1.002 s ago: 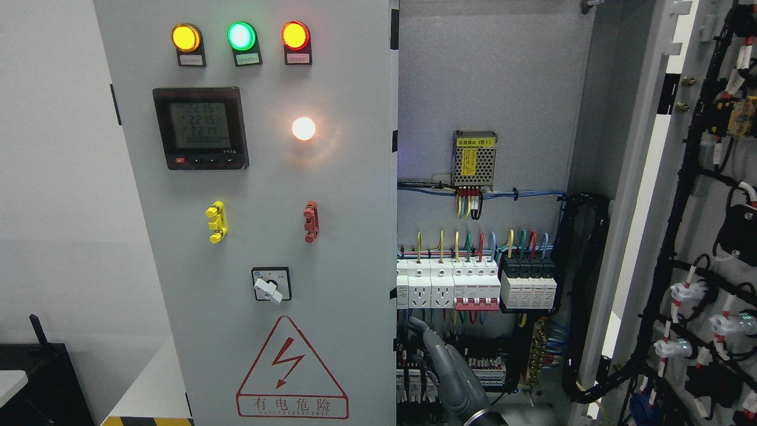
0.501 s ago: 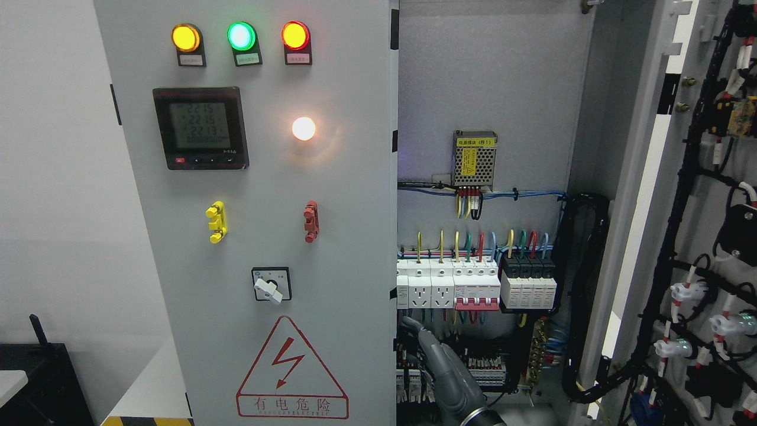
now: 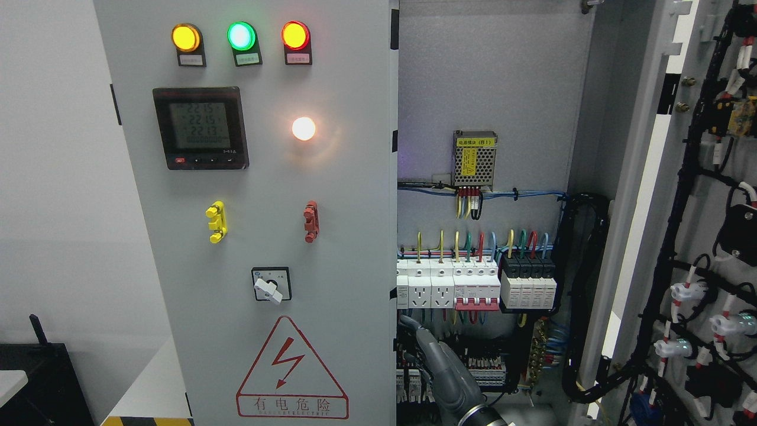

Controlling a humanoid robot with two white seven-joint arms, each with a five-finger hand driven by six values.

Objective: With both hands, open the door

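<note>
The left door [image 3: 260, 213] (carrying 3 indicator lamps [image 3: 240, 36] and a meter [image 3: 200, 128]) stands closed; the right door [image 3: 698, 236] is swung open at the frame's right. The right hand [image 3: 432, 361], fingers extended and holding nothing, sits beside the left door's inner edge, below the breakers [image 3: 473, 284].

Our right hand [image 3: 440, 370] has drifted slightly left along the left door's [image 3: 266, 207] edge; meter [image 3: 200, 127] digits flickered.
</note>
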